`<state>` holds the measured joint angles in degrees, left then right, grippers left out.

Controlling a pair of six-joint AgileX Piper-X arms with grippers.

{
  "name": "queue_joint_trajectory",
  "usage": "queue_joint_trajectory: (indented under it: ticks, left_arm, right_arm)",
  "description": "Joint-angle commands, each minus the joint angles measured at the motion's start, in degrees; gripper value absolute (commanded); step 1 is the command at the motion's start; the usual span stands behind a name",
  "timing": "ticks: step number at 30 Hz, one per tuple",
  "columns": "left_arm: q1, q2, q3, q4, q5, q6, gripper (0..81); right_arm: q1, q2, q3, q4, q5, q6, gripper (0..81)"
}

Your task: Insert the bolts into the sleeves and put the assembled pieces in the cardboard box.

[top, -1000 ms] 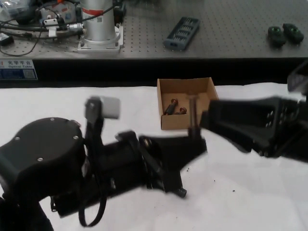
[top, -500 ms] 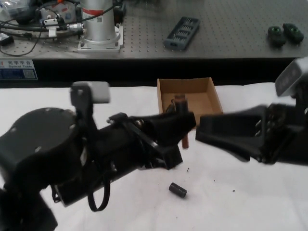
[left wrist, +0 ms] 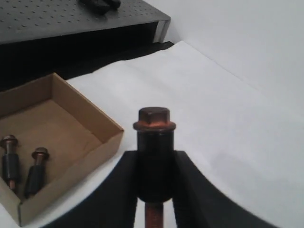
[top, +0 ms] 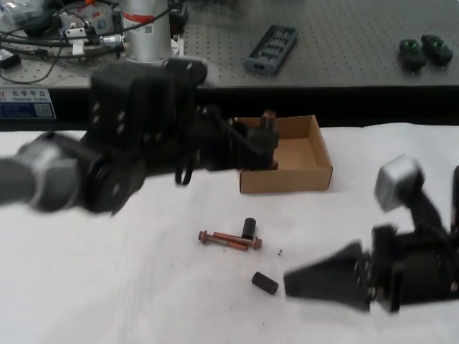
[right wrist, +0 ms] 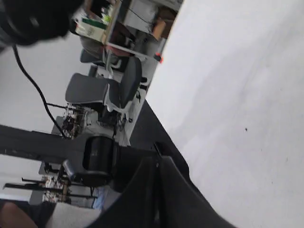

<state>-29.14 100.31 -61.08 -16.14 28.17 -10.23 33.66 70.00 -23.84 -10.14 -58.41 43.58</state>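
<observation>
White cloth, lightly wrinkled, is spread over the bench (top: pixel 143 287), and a grey perforated metal table (top: pixel 344 64) is seen behind its far edge, carrying a ribbed blue-grey plastic rack (top: pixel 272 47) and a silvery cylindrical post (top: pixel 147 32).

A small open box of brown cardboard (top: pixel 287 179) is set near the far edge of the bench, about midway along it. Two assembled pieces (left wrist: pixel 21 168), each a copper-coloured bolt in a black sleeve, are laid side by side on its floor close to one wall.

The left gripper (left wrist: pixel 155 161) is seen in the high view over the left part of the box. Its black fingers are pinched on a smooth black cylindrical sleeve (left wrist: pixel 154 178), through which a bolt with a copper-coloured flanged hex head (left wrist: pixel 154 118) is passed; the head is seated on the sleeve's end and the threaded shank is visible below it.

Towards the middle of the bench, two loose copper-coloured bolts (top: pixel 228 240) are laid together, with a short black sleeve (top: pixel 249 227) just beside them. A second black sleeve (top: pixel 265 283) is laid on its side nearer the front edge.

The right gripper (top: pixel 290 281) is held well above the bench near the front right corner, close to that second sleeve, with its tapered black fingers pressed together.
</observation>
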Motion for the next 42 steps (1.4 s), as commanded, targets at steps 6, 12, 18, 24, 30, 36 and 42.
queue_joint_trajectory:
  ticks: [6,12,18,24,30,36,42]
  left_arm:
    - [1.62,10.57,-13.24,3.24,1.50,2.90,0.6]
    - [1.72,16.44,-18.74,3.62,2.04,2.90,0.6]
    - [2.36,21.38,-26.44,8.52,2.04,6.58,0.6]
    - [3.92,26.59,-33.82,12.47,2.04,9.46,0.6]
    - [4.64,29.72,-39.85,20.82,0.75,14.96,0.6]
    - [4.64,30.08,-40.84,22.33,-0.85,19.54,16.9]
    - [4.64,29.30,-40.89,21.25,1.33,15.43,47.9]
  right_arm:
    - [8.70,-6.54,-0.20,24.91,7.56,-14.25,3.2]
    - [13.68,-11.37,-0.20,25.97,9.29,-14.06,3.2]
    - [17.64,-14.50,-0.20,30.23,13.36,-14.06,3.2]
    - [20.16,-14.53,-0.20,34.72,14.18,-14.06,3.2]
    - [21.21,-14.53,-0.20,35.14,15.31,-14.06,3.2]
    - [21.21,-14.53,-0.20,35.14,15.44,-14.06,3.2]
    - [21.21,-14.53,-0.20,35.14,15.44,-14.06,3.2]
